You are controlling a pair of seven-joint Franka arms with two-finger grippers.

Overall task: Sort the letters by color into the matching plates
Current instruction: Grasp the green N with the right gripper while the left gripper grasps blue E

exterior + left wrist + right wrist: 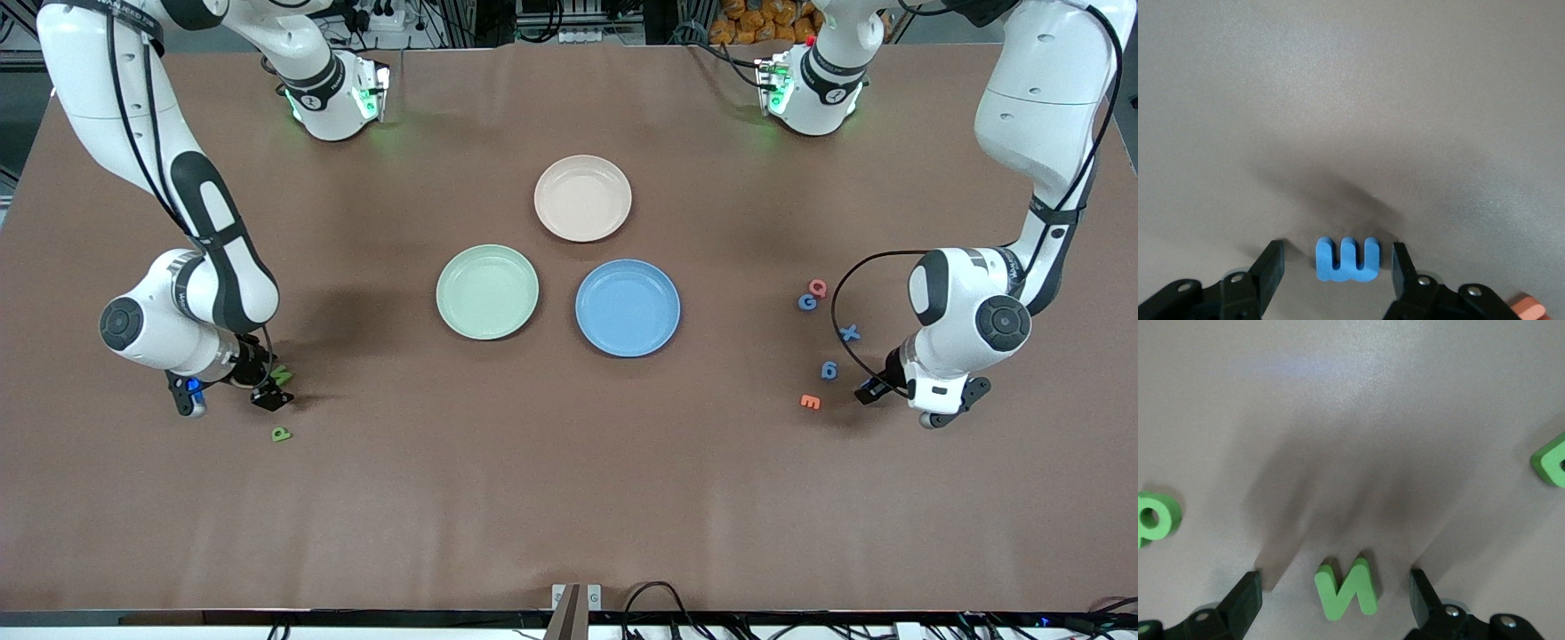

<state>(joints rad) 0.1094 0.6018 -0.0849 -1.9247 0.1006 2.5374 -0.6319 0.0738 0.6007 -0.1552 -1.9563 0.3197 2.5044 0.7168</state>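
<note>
While the front view hides what lies under the left pincer (944, 411), the left wrist view shows a blue letter (1347, 261) flat on the tabletop (569, 498) between its fingers (1270, 268), which stand apart on either side without touching it. Only the right wrist view shows the green N (1346, 588) whole, lying between the wide-open fingers (1245, 600) of the right pincer (233, 400); two more green letters (1154, 516) are cut off at that view's edges. Near the left pincer lie a blue X (850, 333), a blue G (806, 302) and an orange letter (810, 402). Well apart from both pincers sit the green plate (449, 311) and blue plate (589, 324).
</note>
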